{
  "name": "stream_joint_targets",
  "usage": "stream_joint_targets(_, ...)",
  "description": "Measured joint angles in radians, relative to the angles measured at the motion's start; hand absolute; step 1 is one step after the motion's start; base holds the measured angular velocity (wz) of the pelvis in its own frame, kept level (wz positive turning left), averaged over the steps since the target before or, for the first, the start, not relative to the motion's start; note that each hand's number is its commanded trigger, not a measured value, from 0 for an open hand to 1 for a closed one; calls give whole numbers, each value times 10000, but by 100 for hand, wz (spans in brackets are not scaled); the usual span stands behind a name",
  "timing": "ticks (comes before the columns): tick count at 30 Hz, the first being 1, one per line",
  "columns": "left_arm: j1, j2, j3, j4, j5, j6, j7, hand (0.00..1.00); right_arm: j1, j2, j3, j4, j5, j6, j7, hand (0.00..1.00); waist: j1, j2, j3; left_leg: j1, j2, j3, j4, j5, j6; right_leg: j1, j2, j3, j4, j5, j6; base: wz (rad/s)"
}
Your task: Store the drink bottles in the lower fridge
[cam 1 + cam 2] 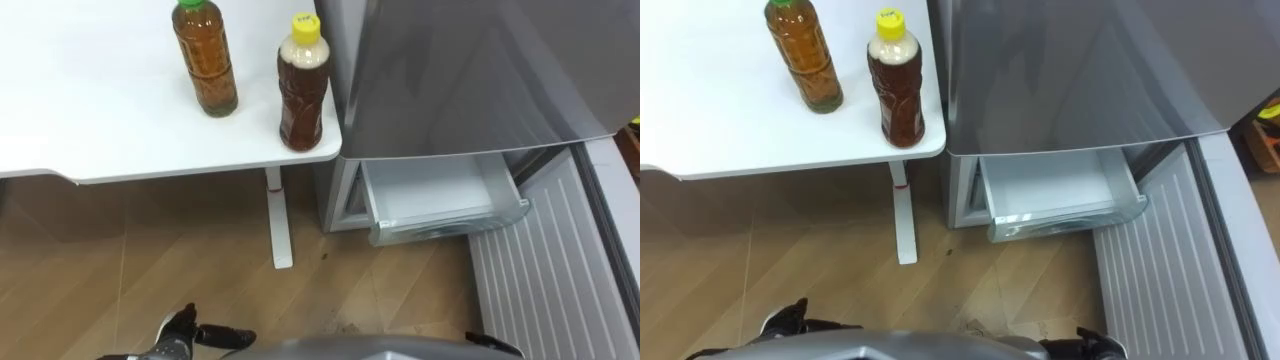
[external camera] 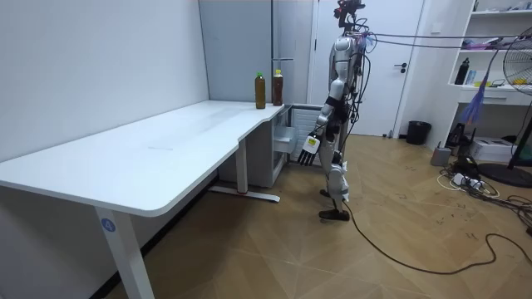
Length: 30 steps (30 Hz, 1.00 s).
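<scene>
2 drinks, green-cap bottle (image 1: 206,60) and yellow-cap bottle (image 1: 302,88), are standing at the table (image 1: 90,100) corner edge beside the fridge (image 1: 460,70) | drawer (image 1: 440,205) is sticking out open over the floor (image 1: 180,250) | left hand (image 1: 185,328) is hanging, fingers loose | right hand (image 1: 497,346): fingers cannot tell

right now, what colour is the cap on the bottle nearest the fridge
Yellow. The cap shows best in the left eye view.

Legible text: none. Labels on the green-capped bottle (image 1: 205,60) and yellow-capped bottle (image 1: 302,88), both well ahead of the left hand (image 1: 182,330), were unreadable; likewise the table-leg sticker (image 2: 108,223).
</scene>
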Motion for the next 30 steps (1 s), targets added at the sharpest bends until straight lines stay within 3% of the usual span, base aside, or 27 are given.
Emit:
stream_joint_targets(26, 102, -11, 402, 129, 28, 21, 710, 0, 20, -29, -13, 124, -10, 121, -31, 0, 13, 77, 15, 11, -5, -122, 2, -1, 1, 44, -5, -77, -1, 0, 0, 1)
stream_joint_targets(30, 140, -11, 402, 80, 18, 227, 934, 0, 3, -71, -9, 102, -2, 318, -34, 0, 15, 110, 11, -10, -4, -207, 4, -1, 1, 58, -11, -178, -2, 0, 1, 7)
